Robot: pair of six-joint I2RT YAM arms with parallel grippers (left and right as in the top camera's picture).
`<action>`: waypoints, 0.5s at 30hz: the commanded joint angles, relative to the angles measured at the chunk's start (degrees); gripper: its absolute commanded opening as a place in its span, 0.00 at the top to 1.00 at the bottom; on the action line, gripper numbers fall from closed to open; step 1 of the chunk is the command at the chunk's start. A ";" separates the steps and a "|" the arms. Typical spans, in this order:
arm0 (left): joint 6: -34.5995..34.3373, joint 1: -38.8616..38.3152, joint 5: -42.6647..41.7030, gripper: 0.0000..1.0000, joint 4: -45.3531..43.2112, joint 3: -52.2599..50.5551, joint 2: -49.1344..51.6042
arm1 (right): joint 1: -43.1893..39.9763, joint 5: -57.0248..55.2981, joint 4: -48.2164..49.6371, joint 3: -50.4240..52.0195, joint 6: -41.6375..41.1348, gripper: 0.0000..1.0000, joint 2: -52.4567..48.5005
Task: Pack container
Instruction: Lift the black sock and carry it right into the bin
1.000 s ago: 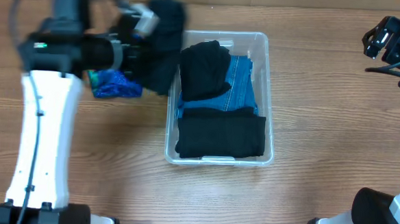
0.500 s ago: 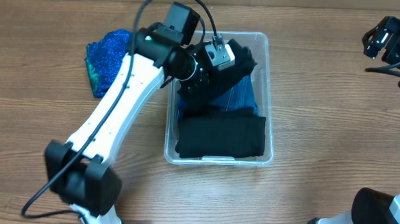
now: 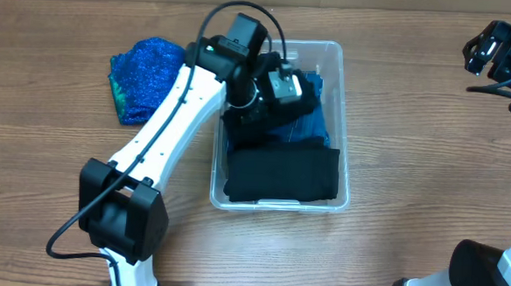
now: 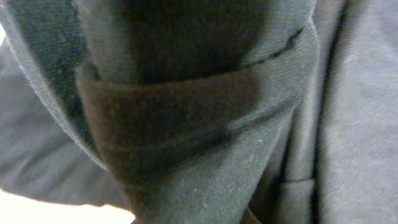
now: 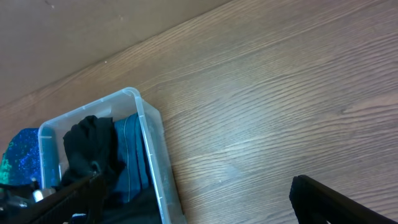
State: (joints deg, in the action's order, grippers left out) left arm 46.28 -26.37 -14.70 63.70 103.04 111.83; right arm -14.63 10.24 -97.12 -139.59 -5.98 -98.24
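Note:
The clear plastic container (image 3: 345, 121) stands mid-table and holds a folded black garment (image 3: 280, 172) at its near end and a blue garment (image 3: 307, 125) beneath. My left gripper (image 3: 280, 90) reaches into the container's far end, shut on a dark garment (image 3: 243, 125) that it presses onto the pile. The left wrist view shows only that dark fabric (image 4: 186, 124) close up; the fingers are hidden. My right gripper (image 3: 492, 50) is open and empty at the far right. In its wrist view its fingers (image 5: 196, 186) spread wide over bare table, with the container (image 5: 149, 143) at left.
A sparkly blue cloth (image 3: 141, 76) lies on the wooden table left of the container; it also shows in the right wrist view (image 5: 15, 155). The left arm stretches from the near left edge to the container.
My left gripper has carried the dark garment from left of the container into its far end and lowered it onto the pile, uncovering the sparkly blue cloth. The right arm has not moved.

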 commanded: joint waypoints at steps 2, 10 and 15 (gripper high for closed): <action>1.95 -2.99 0.28 0.96 0.83 1.03 1.95 | -0.17 -0.09 0.09 0.09 0.04 0.00 0.07; 0.79 -2.01 0.31 0.95 0.92 1.01 3.89 | -0.17 -0.09 0.09 0.09 0.04 0.00 0.07; -8.55 -1.09 5.38 0.00 -4.17 1.84 3.87 | -0.17 -0.07 0.09 0.09 0.04 0.00 0.07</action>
State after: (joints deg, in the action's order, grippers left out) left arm 45.47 -28.47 -13.54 62.08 103.04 115.31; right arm -14.63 10.26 -97.12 -139.59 -5.98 -98.24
